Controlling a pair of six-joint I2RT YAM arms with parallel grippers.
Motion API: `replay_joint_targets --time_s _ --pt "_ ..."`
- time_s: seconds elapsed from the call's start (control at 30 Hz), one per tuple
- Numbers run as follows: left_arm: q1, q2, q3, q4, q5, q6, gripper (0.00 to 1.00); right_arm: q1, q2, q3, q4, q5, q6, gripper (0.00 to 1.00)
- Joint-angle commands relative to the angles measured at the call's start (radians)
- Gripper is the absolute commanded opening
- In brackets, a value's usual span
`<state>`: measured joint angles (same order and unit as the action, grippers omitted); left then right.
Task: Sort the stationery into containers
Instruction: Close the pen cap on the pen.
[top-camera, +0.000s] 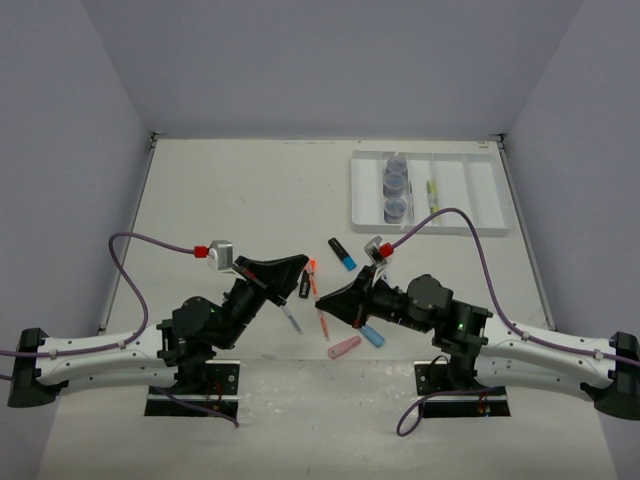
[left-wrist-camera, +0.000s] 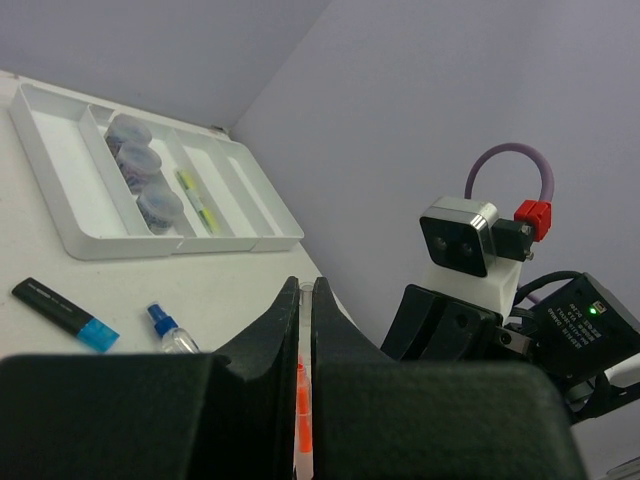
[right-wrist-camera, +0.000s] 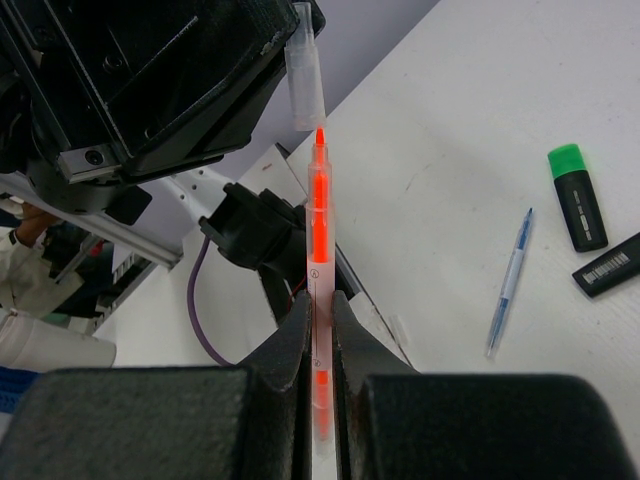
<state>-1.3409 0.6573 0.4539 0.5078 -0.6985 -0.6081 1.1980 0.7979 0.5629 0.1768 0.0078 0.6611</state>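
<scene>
Surroundings: pale lilac walls close in a white table (top-camera: 220, 200) on three sides; both arms meet above its near middle.
Right jaws: my right gripper (right-wrist-camera: 320, 305) is clenched on the lower barrel of the orange pen (right-wrist-camera: 318, 200), which stands up out of it, off the table.
Left jaws: my left gripper (left-wrist-camera: 305, 290) is clamped on the clear cap (right-wrist-camera: 303, 85), whose mouth sits right at the pen's orange tip.
Risk, pen: I judge any pull off the pen's line would bend the thin barrel or twist it in the right grip, since only a short stretch is pinched.
Risk, cap: the cap is smooth and small; if it slips it would drop among the loose things below.
Risk, ink: a bare tip that brushes a finger would smear.
Below the jaws: blue pen (right-wrist-camera: 508, 285), green-capped highlighter (right-wrist-camera: 578, 195), black highlighter (right-wrist-camera: 608, 265), blue-capped highlighter (top-camera: 343, 254), small bottle (left-wrist-camera: 170, 332), pink capsule (top-camera: 344, 347).
Far right: white tray (top-camera: 478, 195) holds three jars (top-camera: 395, 185) in one compartment and a yellow-green pen (top-camera: 432, 192) in the next.
Risk, carry: the tray is well apart, so a weak hold may fail on the way.
Writing: white print and a barcode on the black highlighter, and a small mark on the pen barrel; I cannot read either. No brand legible.
</scene>
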Motion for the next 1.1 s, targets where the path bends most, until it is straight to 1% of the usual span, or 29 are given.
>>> replay_joint_targets --time_s 0.0,0.43,0.73,0.87,1.07 --pt "0.003 0.010 0.052 0.001 -0.022 0.002 0.00 0.004 -0.011 0.042 0.021 0.008 -0.011 0.00" --pt "0.003 0.016 0.041 0.004 0.013 -0.008 0.00 0.004 -0.028 0.071 -0.016 0.041 -0.030 0.00" --pt "0.003 0.012 0.029 -0.011 -0.015 -0.001 0.00 0.005 -0.042 0.083 -0.031 0.047 -0.037 0.00" --pt "0.003 0.016 0.029 -0.005 0.009 -0.007 0.00 0.005 -0.032 0.090 -0.030 0.062 -0.043 0.00" --pt "0.002 0.031 0.035 -0.005 0.068 -0.071 0.00 0.004 0.012 0.126 -0.004 0.101 -0.093 0.00"
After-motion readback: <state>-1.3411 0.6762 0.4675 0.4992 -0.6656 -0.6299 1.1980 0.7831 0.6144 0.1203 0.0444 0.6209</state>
